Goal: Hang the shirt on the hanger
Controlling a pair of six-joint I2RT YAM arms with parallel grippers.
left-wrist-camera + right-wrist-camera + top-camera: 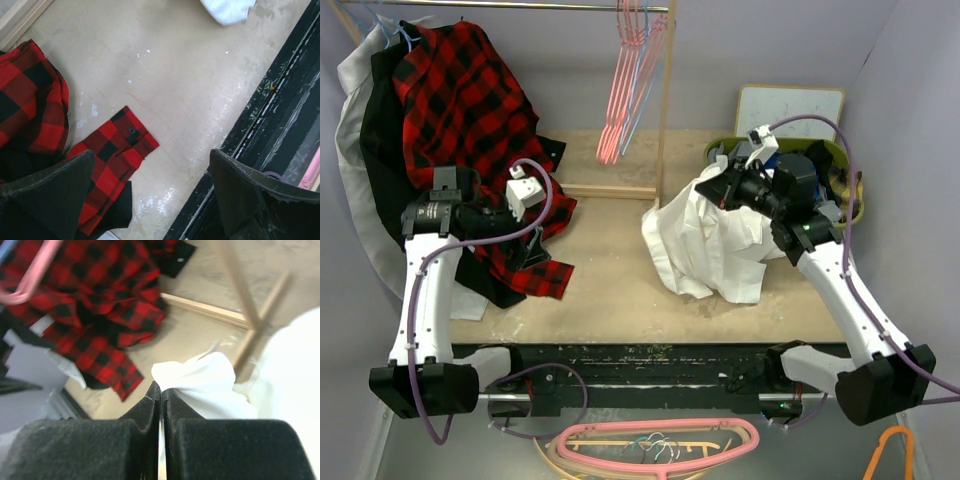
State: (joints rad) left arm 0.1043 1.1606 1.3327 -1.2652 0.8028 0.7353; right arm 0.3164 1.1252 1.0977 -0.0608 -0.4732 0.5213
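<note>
White shirt (705, 245) pinched, right of centre

Shirt hangs over the table (610, 280), right of middle in the top view, with the right gripper (718, 188) clamped on a fold at its top. Left gripper (151, 155) hangs spread wide over a cuff of the red plaid shirt (115, 150), lower left.

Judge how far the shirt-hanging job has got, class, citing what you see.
Done: the shirt is gripped and lifted. In hand: the right tool pinches a fold of it. Left: everything else; the left tool is open and empty, the hangers hang untouched.
</note>
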